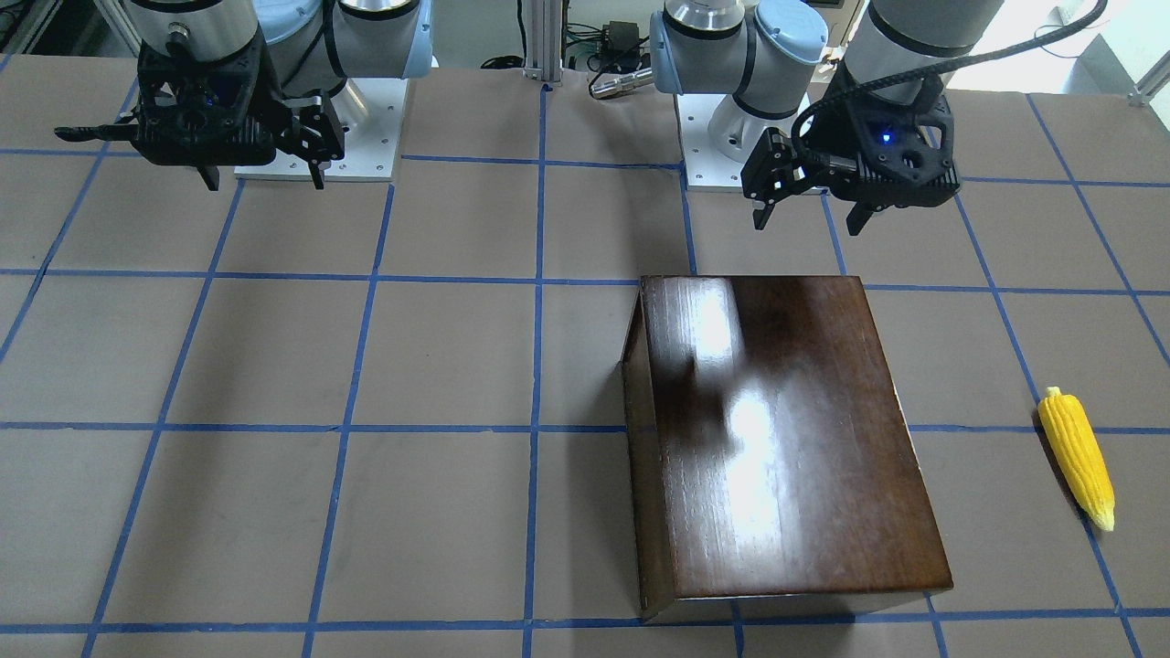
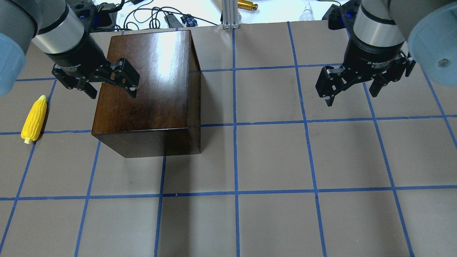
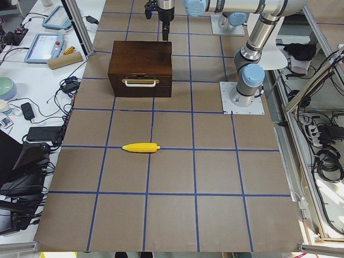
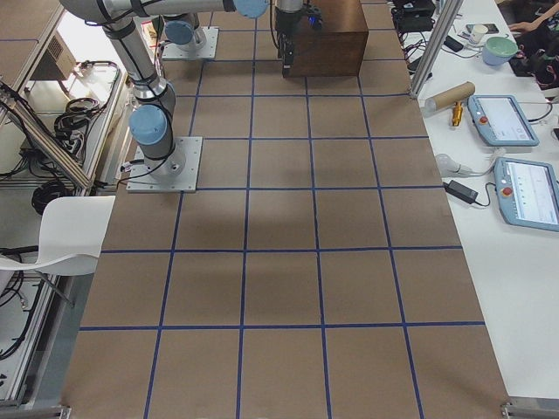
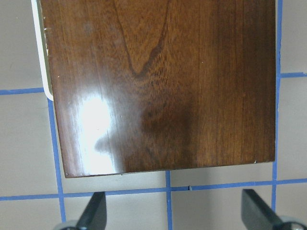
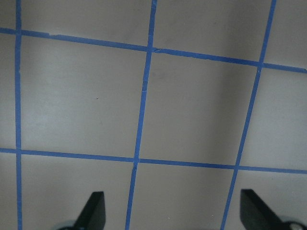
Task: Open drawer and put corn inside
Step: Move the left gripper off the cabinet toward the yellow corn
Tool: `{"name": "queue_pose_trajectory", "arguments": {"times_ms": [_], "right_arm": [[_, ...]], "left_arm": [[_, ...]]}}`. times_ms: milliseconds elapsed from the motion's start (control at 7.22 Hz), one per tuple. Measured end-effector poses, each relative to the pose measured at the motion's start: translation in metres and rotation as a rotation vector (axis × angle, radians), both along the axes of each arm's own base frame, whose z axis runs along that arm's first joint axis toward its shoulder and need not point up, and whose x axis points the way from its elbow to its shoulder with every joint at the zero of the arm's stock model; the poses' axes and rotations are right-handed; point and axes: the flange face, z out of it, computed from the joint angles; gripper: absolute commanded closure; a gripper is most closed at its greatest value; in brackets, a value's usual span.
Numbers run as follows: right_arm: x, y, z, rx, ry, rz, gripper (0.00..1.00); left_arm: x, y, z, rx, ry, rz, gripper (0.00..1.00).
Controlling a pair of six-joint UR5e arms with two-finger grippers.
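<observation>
Nothing of the task is judged done. The drawer [image 3: 141, 88], a dark brown front panel with a small metal pull set in a glossy dark-brown wooden box [image 2: 150, 89], is seen shut. It is turned toward the outer left of the left gripper [image 2: 111, 92], whose jaws are spread wide and empty over the box's robot-side edge. The bright yellow ribbed corn cob [image 2: 34, 119] is laid on the brown paper-covered table [image 2: 271, 157], further out to that gripper's left, untouched. The right gripper [image 2: 351, 97] is likewise held open and empty, well apart beyond the box's other side. The drawer is yet to be pulled out, and the corn cob grasped and placed inside
</observation>
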Motion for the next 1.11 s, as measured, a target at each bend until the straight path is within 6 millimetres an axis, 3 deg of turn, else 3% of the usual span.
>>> {"name": "queue_pose_trajectory", "arguments": {"times_ms": [277, 554, 831, 1108], "right_arm": [[0.0, 0.0, 0.0, 0.0, 0.0, 0.0, 0.0], [0.0, 0.0, 0.0, 0.0, 0.0, 0.0, 0.0], [0.0, 0.0, 0.0, 0.0, 0.0, 0.0, 0.0], [0.0, 0.0, 0.0, 0.001, 0.0, 0.0, 0.0]], "left_arm": [[0.019, -0.007, -0.003, 0.004, 0.002, 0.029, 0.0], [0.071, -0.015, -0.004, 0.008, 0.005, 0.075, 0.0], [0.154, -0.02, -0.008, 0.016, 0.008, 0.116, 0.0], [0.233, -0.028, -0.026, 0.02, 0.013, 0.069, 0.0]]}}
